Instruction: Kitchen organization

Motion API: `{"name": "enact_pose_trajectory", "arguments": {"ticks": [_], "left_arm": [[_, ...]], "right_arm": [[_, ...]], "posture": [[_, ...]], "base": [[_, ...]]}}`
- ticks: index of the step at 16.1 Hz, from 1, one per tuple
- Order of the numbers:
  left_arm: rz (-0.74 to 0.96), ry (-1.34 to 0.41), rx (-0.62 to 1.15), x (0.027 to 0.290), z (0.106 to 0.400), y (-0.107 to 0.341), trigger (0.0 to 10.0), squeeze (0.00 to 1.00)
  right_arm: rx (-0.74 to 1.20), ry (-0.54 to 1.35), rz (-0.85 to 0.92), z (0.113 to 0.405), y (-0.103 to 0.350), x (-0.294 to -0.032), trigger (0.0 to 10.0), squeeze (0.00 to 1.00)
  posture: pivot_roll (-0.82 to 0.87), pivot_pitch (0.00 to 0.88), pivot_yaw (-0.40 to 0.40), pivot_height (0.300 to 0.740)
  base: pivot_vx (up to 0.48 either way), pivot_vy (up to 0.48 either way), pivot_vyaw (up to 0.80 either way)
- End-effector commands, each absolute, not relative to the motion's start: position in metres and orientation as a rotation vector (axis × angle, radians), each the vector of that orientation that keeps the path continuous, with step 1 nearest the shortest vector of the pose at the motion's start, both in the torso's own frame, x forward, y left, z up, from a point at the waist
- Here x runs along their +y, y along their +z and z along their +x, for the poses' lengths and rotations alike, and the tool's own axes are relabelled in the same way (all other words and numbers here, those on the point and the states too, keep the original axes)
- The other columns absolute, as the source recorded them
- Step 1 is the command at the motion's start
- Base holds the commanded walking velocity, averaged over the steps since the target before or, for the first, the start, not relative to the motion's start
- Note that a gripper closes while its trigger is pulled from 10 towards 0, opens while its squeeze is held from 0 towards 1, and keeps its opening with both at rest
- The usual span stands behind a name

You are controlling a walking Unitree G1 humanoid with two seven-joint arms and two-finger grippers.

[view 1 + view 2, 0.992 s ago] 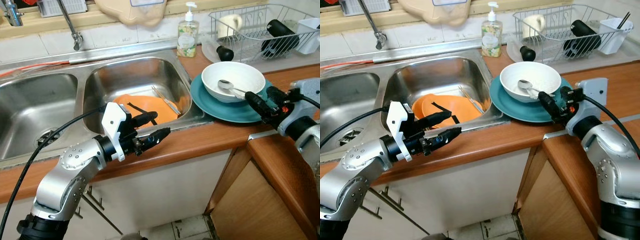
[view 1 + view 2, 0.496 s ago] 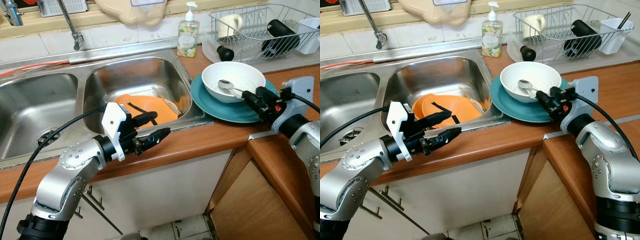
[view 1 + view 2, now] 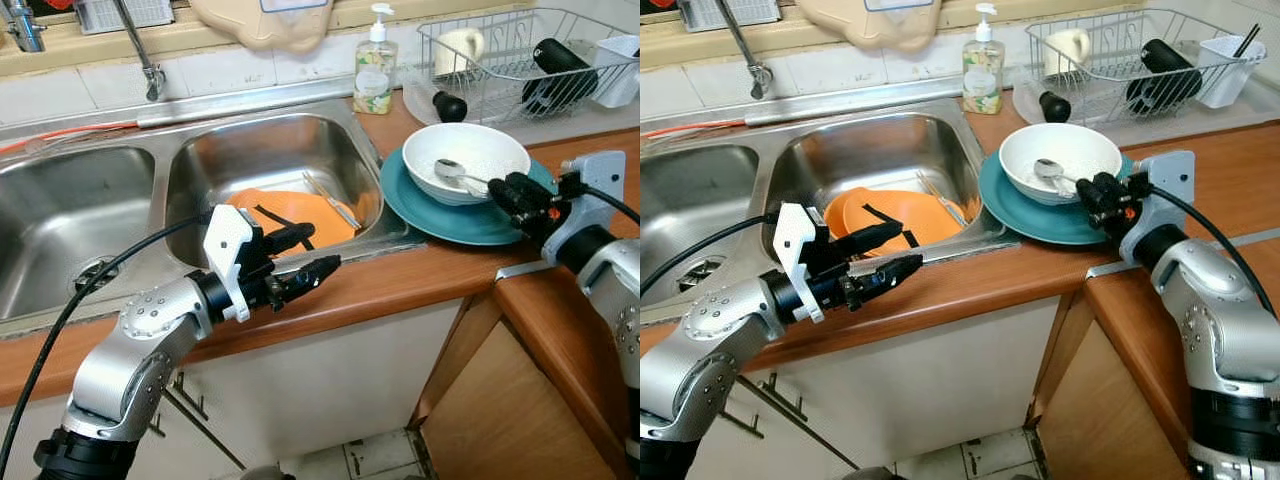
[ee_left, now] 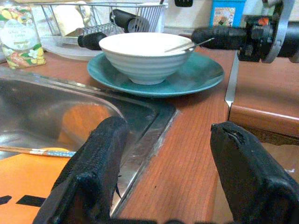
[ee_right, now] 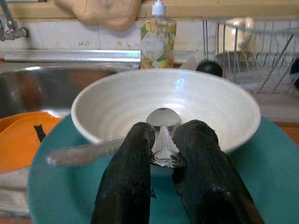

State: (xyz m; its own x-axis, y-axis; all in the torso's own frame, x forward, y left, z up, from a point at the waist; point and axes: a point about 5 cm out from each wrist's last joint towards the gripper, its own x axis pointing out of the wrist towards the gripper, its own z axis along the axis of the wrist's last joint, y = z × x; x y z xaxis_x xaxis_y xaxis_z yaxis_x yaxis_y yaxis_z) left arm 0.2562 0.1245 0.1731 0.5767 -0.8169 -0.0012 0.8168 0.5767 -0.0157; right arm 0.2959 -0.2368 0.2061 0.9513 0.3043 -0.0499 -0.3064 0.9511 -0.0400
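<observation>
A white bowl [image 3: 470, 160] sits on a teal plate [image 3: 440, 218] on the wooden counter, right of the sink. A metal spoon [image 3: 450, 168] lies in the bowl with its handle over the near rim. My right gripper [image 3: 497, 190] reaches in from the right, and its two black fingers are shut on the spoon's handle [image 5: 163, 147]. My left gripper [image 3: 322, 248] hovers open over the counter edge in front of the sink, holding nothing. An orange plate [image 3: 290, 215] lies in the right sink basin.
Chopsticks [image 3: 335, 200] lean in the basin beside the orange plate. A soap bottle [image 3: 376, 65] stands behind the sink. A wire dish rack [image 3: 500, 70] with a mug and black items stands at the back right. The faucet [image 3: 150, 70] is at the back left.
My right gripper has moved forward to the bowl's rim and taken hold of the spoon handle. The left arm has not moved.
</observation>
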Motion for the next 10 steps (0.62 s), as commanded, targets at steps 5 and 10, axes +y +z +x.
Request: {"name": "enact_pose_trajectory", "arguments": {"ticks": [5,10], "left_arm": [[0.172,-0.952,-0.027,0.122,0.268,0.182,10.0,0.00],[0.365,-0.931,-0.142,0.113,0.286,0.199,10.0,0.00]], "right_arm": [[-0.038,0.321,-0.283,0.300,0.240,-0.234,0.0,0.00],[-0.115,0.441,-0.244,0.298,0.258,-0.211,0.0,0.00]], "posture": [[-0.04,0.000,0.095,0.740],[-0.04,0.000,0.096,0.740]], "base": [[0.000,0.000,0.00],[0.000,0.000,0.00]]}}
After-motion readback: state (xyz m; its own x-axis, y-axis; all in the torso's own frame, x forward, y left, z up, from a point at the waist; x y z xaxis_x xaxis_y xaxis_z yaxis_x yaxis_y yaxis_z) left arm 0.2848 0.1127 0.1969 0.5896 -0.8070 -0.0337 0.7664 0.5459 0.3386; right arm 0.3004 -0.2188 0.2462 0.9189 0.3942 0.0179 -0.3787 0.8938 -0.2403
